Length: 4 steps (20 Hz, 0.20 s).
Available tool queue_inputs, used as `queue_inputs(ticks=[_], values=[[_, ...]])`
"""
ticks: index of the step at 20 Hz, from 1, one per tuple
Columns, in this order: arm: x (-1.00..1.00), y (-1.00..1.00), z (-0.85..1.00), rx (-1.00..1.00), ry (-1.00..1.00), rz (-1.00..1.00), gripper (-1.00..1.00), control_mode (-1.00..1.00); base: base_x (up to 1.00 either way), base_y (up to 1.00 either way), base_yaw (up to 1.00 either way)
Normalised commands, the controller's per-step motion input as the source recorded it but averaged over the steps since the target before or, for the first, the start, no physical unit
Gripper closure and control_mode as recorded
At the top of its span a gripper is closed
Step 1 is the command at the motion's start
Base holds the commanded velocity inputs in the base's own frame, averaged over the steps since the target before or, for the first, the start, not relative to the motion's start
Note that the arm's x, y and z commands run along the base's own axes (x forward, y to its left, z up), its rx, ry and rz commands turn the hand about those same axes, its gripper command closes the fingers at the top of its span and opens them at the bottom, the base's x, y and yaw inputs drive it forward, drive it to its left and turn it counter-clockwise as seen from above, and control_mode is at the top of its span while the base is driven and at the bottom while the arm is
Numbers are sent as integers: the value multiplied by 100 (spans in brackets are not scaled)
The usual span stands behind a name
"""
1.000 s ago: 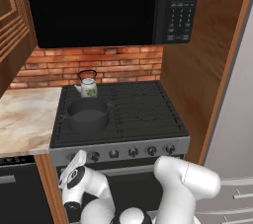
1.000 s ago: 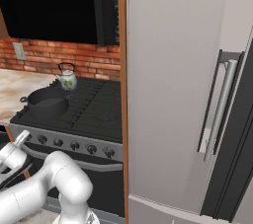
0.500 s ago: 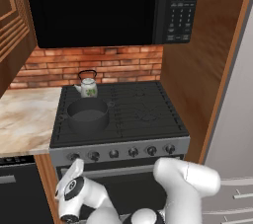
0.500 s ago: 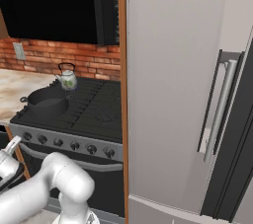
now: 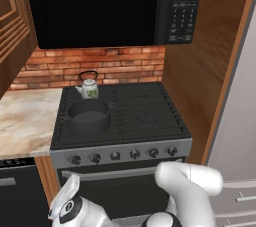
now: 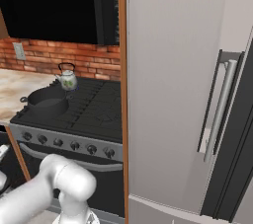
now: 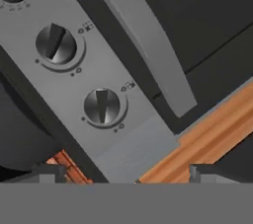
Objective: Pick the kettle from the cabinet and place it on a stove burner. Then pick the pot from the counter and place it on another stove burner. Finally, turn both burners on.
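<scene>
The small whitish kettle [image 5: 89, 87] [image 6: 67, 79] stands on the rear left burner of the black cooktop [image 5: 150, 116]. Right in front of it, on the front left burner, sits the wide dark pot [image 5: 89, 116] [image 6: 47, 102]. My gripper [image 5: 71, 183] [image 7: 126, 173] hangs low before the stove's left end, below the steel knob front [image 5: 122, 155], open with nothing between its fingertips. In the hand view two knobs [image 7: 101, 105] [image 7: 56, 44] lie just ahead of it.
The oven door handle [image 7: 143, 35] runs under the knobs. The beige counter [image 5: 25, 118] lies left of the stove, with the wooden cabinet [image 5: 10, 31] above it. A black microwave [image 5: 100, 6] hangs over the cooktop. A wooden panel and a fridge [image 6: 188, 85] stand to the right.
My hand has sunk lower and slightly left in front of the stove. Kettle and pot have not moved.
</scene>
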Motion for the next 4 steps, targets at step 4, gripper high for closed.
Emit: queue_inputs(ticks=[4], values=[[-60, 23, 0, 0, -3, 0, -100, -100, 0, 0, 0]])
